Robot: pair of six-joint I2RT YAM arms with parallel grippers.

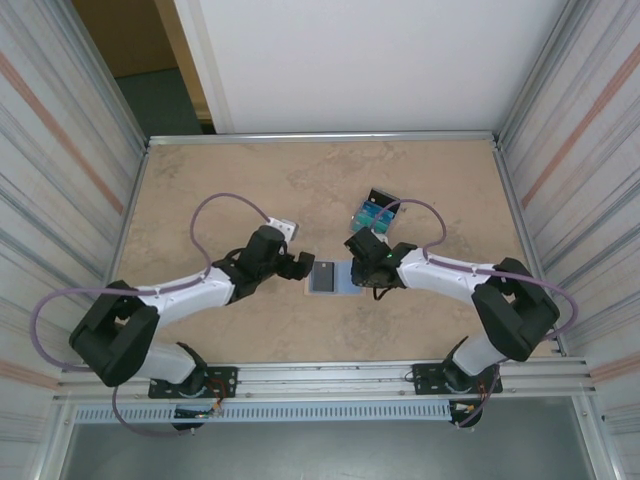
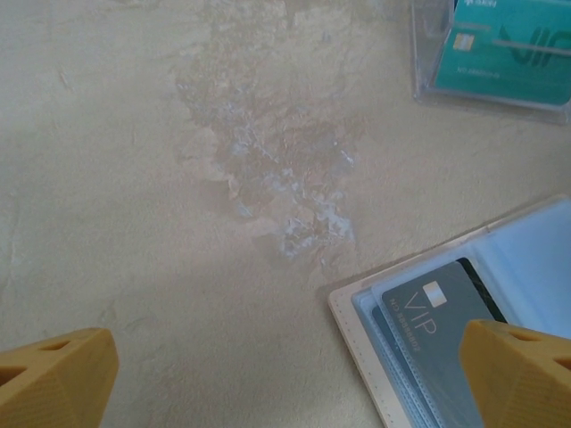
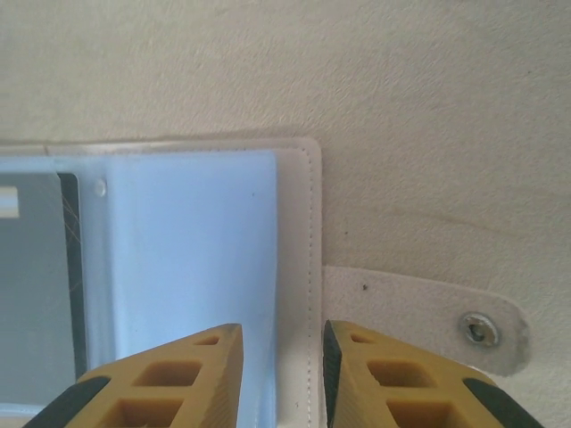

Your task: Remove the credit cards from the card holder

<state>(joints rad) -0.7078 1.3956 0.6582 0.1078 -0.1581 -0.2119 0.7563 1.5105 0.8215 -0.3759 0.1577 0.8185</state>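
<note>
The card holder lies open on the table between the two grippers, pale blue inside with a tan rim. A grey VIP credit card sits in its clear left pocket, with other cards layered under it. My left gripper hovers wide open at the holder's left corner, with nothing between its yellow fingers. My right gripper is closed to a narrow gap on the holder's right rim, beside the strap tab. Teal credit cards lie apart in a clear case.
The clear case with the teal cards sits behind the right gripper. Bare tan tabletop spreads to the left and back. Metal rails and ribbed walls enclose the table.
</note>
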